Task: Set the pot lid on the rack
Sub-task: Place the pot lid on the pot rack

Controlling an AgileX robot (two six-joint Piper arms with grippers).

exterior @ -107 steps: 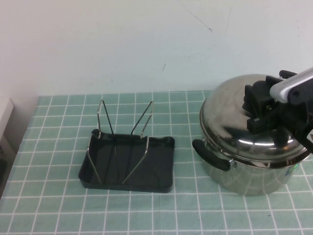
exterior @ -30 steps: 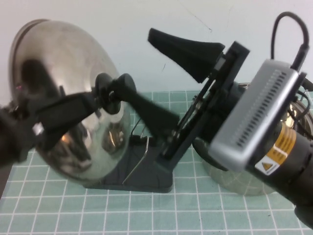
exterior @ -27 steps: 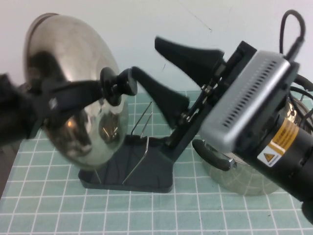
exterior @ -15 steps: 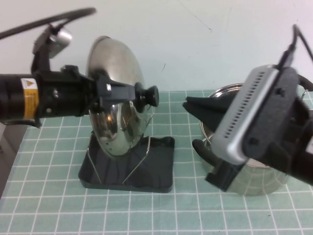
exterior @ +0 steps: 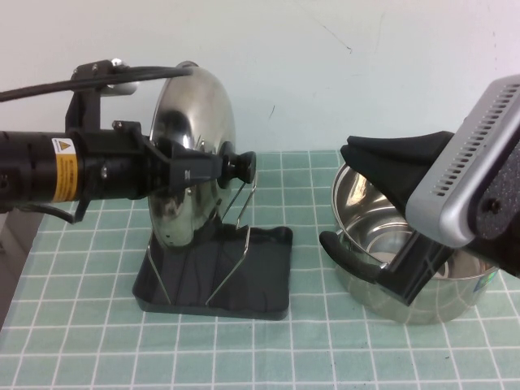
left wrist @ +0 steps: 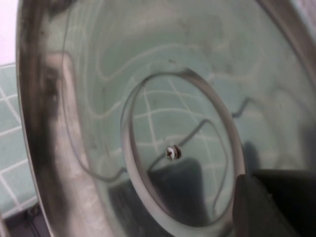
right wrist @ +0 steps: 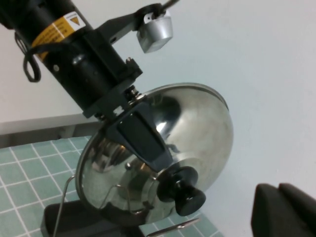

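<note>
The pot lid stands on edge, its black knob facing right, its lower rim down among the wire loops of the rack. I cannot tell whether it rests on the tray. My left gripper reaches in from the left and is shut on the lid, one finger across its domed face. The left wrist view shows the lid's shiny inside and one dark finger. My right gripper is shut and empty above the pot. Its fingers face the lid.
The uncovered steel pot with black side handles stands right of the rack. The table has a green checked mat. A white wall is close behind. The right arm's wrist block fills the right edge of the high view.
The lid left the pot in my right gripper and passed to my left gripper. In the last half second the lid turned more upright over the rack, and my right gripper drew back right.
</note>
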